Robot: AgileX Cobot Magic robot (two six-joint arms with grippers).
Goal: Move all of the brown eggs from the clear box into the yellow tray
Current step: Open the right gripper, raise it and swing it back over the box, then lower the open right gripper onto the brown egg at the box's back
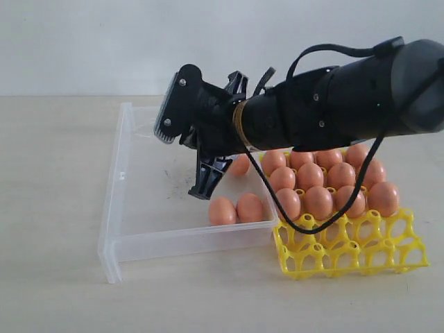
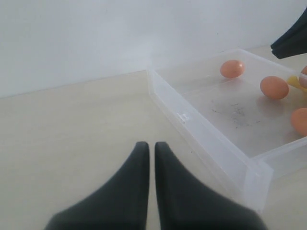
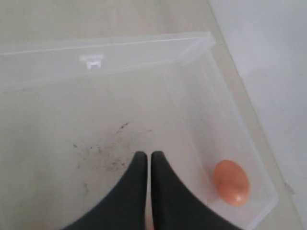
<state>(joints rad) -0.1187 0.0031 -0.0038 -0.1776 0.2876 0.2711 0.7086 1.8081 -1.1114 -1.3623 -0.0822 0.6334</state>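
In the exterior view the right gripper (image 1: 202, 193) is held at a slant well above the clear box (image 1: 121, 173), above the dark specks (image 1: 173, 182) on its floor. Its jaws are pressed together and grasp nothing. The tips do not touch the floor.

Three brown eggs (image 1: 222, 210) lie loose in the box. Two rest side by side against the near wall, at 4 to 5 o'clock from the fingertips, well below them. The third egg (image 1: 240, 165) sits at about 2 o'clock from the tips, partly hidden behind the gripper.

The yellow tray (image 1: 347, 260) stands just beside the box, at its 3 o'clock side. Eggs fill its farther rows, while the row of cells nearest the camera stands unfilled. A black cable (image 1: 305, 225) from the right arm droops across the tray.

The right wrist view shows the same clenched fingers (image 3: 136, 182) over the specks, with one egg (image 3: 231, 182) lying in a corner of the box, apart from them.

In the left wrist view the left gripper (image 2: 147, 143) is outside the box, above the pale table (image 2: 72, 124). Its jaws are closed on each other and hold nothing. It is well apart from the three eggs seen in the box beyond it.
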